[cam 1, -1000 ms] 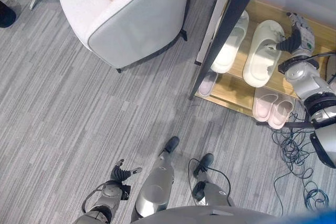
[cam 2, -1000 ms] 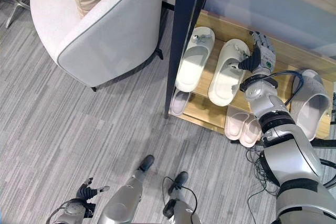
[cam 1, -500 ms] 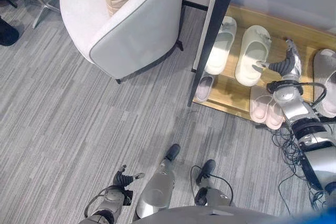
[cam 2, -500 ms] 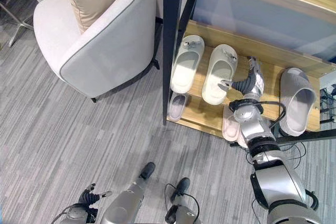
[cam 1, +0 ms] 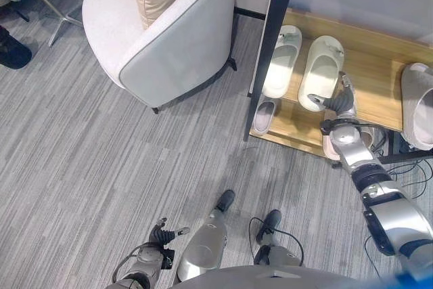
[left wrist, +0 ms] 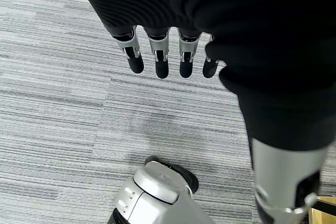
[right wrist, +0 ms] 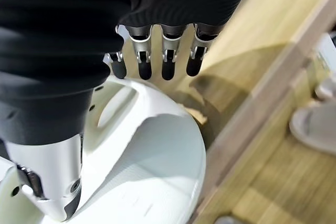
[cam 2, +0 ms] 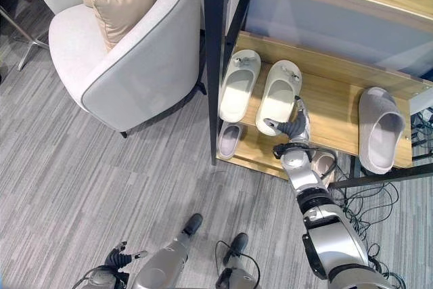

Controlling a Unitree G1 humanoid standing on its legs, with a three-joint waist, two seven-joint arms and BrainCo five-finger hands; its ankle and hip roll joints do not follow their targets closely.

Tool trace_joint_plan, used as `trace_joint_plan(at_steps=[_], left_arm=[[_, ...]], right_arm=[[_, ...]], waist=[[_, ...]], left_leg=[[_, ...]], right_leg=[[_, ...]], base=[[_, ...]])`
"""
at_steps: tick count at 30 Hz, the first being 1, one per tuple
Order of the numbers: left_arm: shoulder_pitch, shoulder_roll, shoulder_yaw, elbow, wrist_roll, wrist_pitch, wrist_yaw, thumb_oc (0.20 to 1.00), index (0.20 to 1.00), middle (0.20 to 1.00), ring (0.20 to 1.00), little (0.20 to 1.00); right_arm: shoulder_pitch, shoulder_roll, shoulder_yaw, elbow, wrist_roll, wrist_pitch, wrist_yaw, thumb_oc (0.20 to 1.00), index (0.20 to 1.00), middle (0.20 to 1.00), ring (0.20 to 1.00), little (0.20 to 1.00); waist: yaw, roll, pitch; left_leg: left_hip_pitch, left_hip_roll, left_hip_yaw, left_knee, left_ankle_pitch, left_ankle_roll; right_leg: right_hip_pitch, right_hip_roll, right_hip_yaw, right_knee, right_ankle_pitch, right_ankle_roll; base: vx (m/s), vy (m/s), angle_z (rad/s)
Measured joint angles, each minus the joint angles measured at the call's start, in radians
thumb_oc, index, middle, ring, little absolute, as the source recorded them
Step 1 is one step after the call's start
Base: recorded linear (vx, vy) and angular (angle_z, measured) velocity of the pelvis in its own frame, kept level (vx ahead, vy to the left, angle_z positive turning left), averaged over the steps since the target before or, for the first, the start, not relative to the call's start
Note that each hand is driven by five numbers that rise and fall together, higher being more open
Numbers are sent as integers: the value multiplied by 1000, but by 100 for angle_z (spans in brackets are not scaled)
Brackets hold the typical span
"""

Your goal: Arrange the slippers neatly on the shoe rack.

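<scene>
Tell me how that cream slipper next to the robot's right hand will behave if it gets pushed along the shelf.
The cream slipper looks thick and moulded, so probably light and fairly stiff. It lies flat on the wooden shelf, so likely slides rather than tips. The right hand is beside it.

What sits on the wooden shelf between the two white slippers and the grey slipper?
Just the robot's right hand beside the white slippers; then bare wooden shelf to the grey slipper.

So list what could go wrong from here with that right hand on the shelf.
The right hand sits at the heel of a cream slipper that overhangs the shelf's front edge; a nudge might tip it off. The grey slipper lies apart and angled, so the row may stay uneven.
</scene>
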Motion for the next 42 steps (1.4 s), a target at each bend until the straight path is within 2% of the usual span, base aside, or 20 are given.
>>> trace_joint_plan(at_steps=[13,15,17,19,21,23,26,30,35,38,40,41,42], left_arm=[[1,-1,0,1,1,3,1,1000,1000,1000,1000,1000],[2,-1,17,1,2,4,2,1000,1000,1000,1000,1000],[3,2,44,1,8,4,3,1000,1000,1000,1000,1000],[8,6,46,1,19,8,3,1000,1000,1000,1000,1000],[21,5,46,2,20,20,3,1000,1000,1000,1000,1000],[22,5,49,1,47,20,2,1000,1000,1000,1000,1000],[36,3,52,1,51,21,-1,1000,1000,1000,1000,1000],[39,2,53,0,48,21,-14,1000,1000,1000,1000,1000],[62,2,50,2,44,19,-16,1000,1000,1000,1000,1000],[85,3,50,2,38,17,-22,1000,1000,1000,1000,1000],[99,1,43,1,33,16,-22,1000,1000,1000,1000,1000],[118,2,44,1,6,13,-23,1000,1000,1000,1000,1000],[117,1,44,0,4,10,-23,1000,1000,1000,1000,1000]], right_arm=[[3,33,-21,0,14,-1,-15,1000,1000,1000,1000,1000],[15,32,-65,-35,18,-1,-35,1000,1000,1000,1000,1000],[23,-1,-94,-62,14,-1,-50,1000,1000,1000,1000,1000],[90,-75,-149,-198,-3,-2,-65,1000,1000,1000,1000,1000],[94,-100,-181,-211,-3,-3,-87,1000,1000,1000,1000,1000],[131,-152,-208,-212,-35,-3,-91,1000,1000,1000,1000,1000],[134,-175,-202,-163,-43,2,-79,1000,1000,1000,1000,1000],[99,-236,-149,-31,-82,21,-56,1000,1000,1000,1000,1000],[50,-323,-157,79,-81,35,-56,1000,1000,1000,1000,1000],[34,-358,-154,112,-81,39,-56,1000,1000,1000,1000,1000],[-47,-410,-154,160,-79,42,-57,1000,1000,1000,1000,1000],[-90,-433,-154,153,-79,42,-60,1000,1000,1000,1000,1000],[-110,-434,-153,141,-77,43,-61,1000,1000,1000,1000,1000]], waist=[[-15,-3,1],[-16,-1,1],[-18,0,0],[-19,6,0],[-33,9,-2],[-46,21,-6],[-79,37,-16],[-85,53,-24],[-85,91,-31],[-85,101,-33],[-84,130,-16],[-85,154,0],[-89,159,6]], left_leg=[[18,1,-4,-14,4,0],[21,1,-6,-28,11,-2],[22,0,-6,-30,12,-1],[27,-2,-3,-33,14,1],[43,-1,7,-36,14,2],[66,3,11,-51,15,2],[94,12,43,-67,15,3],[91,21,55,-68,15,3],[90,25,70,-73,15,3],[90,37,71,-84,16,4],[87,40,74,-88,17,4],[81,41,84,-94,17,4],[64,43,94,-98,18,5]], right_leg=[[14,-2,-2,0,-2,1],[13,-4,-2,0,-3,1],[13,-6,-2,0,-3,2],[15,-9,-1,0,-6,6],[25,-10,3,-1,-6,6],[41,-9,6,-4,-11,11],[47,-5,39,-4,-10,11],[36,2,54,-5,-10,11],[28,5,66,-5,-9,10],[20,15,68,-5,-9,9],[14,18,74,-5,-9,9],[0,18,84,-5,-10,11],[-25,19,93,-5,-8,7]], base=[[5,0,0],[6,0,4],[25,-27,3],[7,-12,-4],[12,-40,-13],[12,-49,-8],[6,-73,-26],[-1,-40,-10],[18,-45,-11],[5,-47,-5],[8,-36,-10],[14,-42,-18],[17,-33,-21]])
